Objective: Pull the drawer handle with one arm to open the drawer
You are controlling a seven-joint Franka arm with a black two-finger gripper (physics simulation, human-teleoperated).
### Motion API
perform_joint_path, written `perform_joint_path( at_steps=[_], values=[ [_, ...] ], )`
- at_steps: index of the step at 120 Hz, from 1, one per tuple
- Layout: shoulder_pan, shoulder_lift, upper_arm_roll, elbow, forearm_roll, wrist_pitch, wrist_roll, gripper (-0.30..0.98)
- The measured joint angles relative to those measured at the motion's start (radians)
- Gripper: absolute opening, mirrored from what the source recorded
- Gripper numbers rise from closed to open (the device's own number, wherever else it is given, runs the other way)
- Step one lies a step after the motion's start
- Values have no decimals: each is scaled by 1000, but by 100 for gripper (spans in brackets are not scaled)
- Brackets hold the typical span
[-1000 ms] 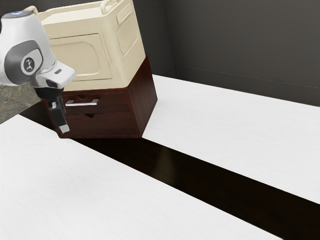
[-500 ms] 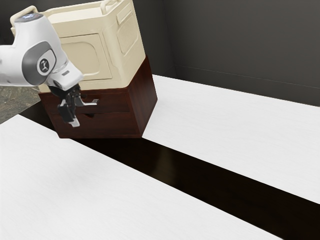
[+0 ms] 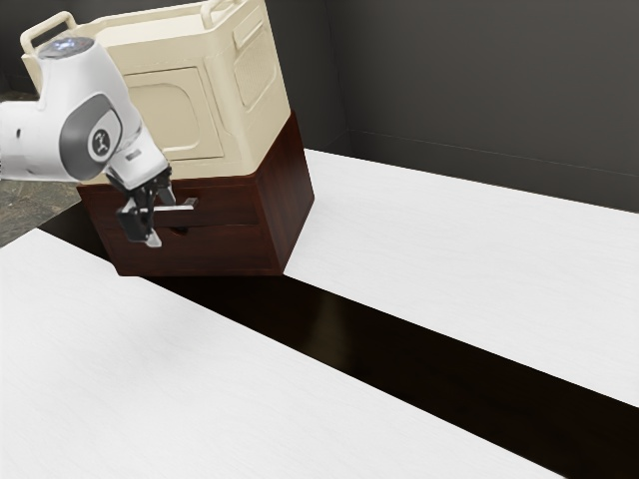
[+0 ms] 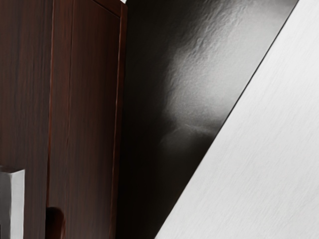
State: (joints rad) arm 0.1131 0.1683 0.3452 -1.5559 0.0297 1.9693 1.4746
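White tabletop (image 3: pixel 429 269) fills the middle and lower part of the exterior view; dark gray wall (image 3: pixel 479 90) across the top. Glossy dark band (image 3: pixel 329 329) cuts diagonally over the table, from the left edge down to the lower right corner; same band in the middle of the wrist view, white table at its right side. Cream crate (image 3: pixel 160 110), molded side panels, loop handles on top, upper left of the frame, sitting on the cabinet. White arm (image 3: pixel 85 120) with gray joint cover comes in from the left edge, in front of the crate, hand tilted down. Dark red-brown wood cabinet (image 3: pixel 288 200) under the crate, left of center; in the wrist view it takes the left side. Two drawers, stacked: upper drawer (image 3: pixel 230 204) and lower drawer (image 3: pixel 235 249), both look closed, fronts about flush. Patch of mottled floor (image 3: pixel 25 215) at the left edge. Black gripper (image 3: pixel 160 220) at the upper drawer's front, left part of the frame; fingers apart, not clamped on anything. Silver bar handle (image 3: pixel 180 208) on the upper drawer, its left end right by the fingers, contact can't be told; also lower left corner of the wrist view. Small dark notch (image 3: pixel 180 231) at the lower drawer's top edge.
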Motion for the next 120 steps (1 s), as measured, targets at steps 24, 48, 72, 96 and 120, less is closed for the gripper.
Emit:
perform_joint_path(
  at_steps=[24, 48, 72, 96, 120],
  values=[
    [2, 37, 0, 0, 1, 64, 40, 69],
    [11, 51, 0, 0, 1, 112, 69, 69],
    [18, 58, 2, 0, -2, 139, 94, 69],
    [17, 58, 2, 0, -6, 149, 109, 58],
    [18, 58, 1, -6, -6, 155, 115, 59]
  ],
)
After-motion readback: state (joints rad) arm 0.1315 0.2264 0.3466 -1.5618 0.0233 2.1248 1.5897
